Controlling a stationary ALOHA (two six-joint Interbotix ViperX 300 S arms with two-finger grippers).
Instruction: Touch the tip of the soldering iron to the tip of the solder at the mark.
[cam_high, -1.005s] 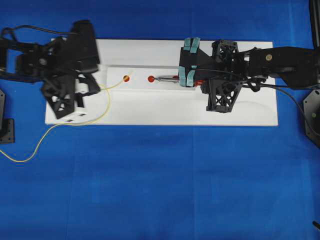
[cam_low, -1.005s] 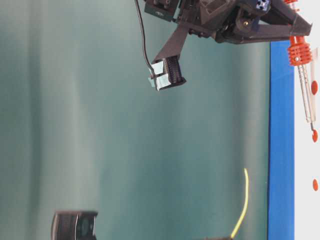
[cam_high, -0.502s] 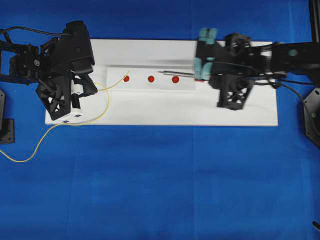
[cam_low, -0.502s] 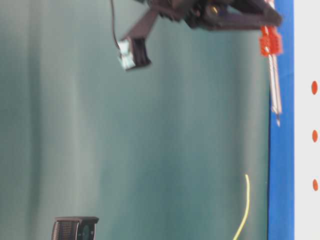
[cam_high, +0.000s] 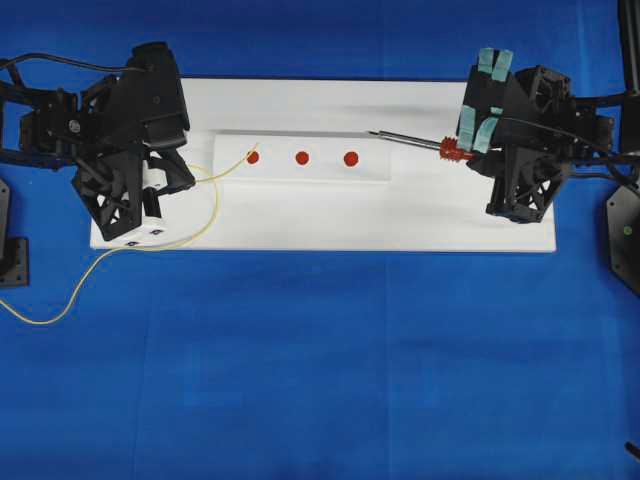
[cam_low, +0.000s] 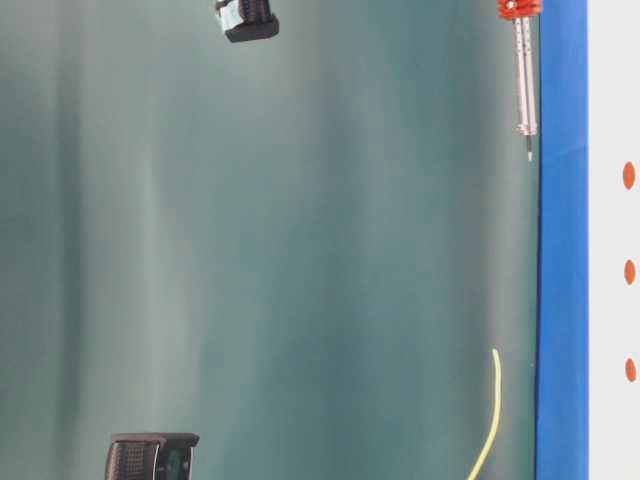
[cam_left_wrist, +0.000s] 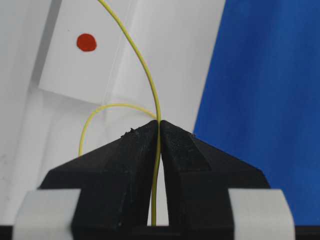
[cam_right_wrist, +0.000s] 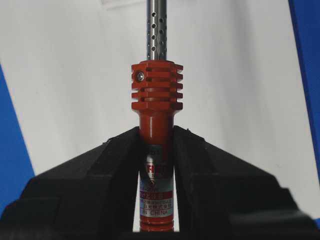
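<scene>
The left claw (cam_left_wrist: 159, 132) is clamped on the solder (cam_high: 215, 195), whose tip lies by the leftmost red mark (cam_high: 253, 157). The right claw (cam_right_wrist: 156, 137) grips the soldering iron (cam_high: 415, 142), raised well right of the marks. The iron has drawn back from the solder; next, bring the solder's tip right to the rightmost mark.

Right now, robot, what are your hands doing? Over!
Left gripper shut on solder. Right gripper shut on soldering iron. Tips apart, iron right of red marks. Nothing between.
</scene>
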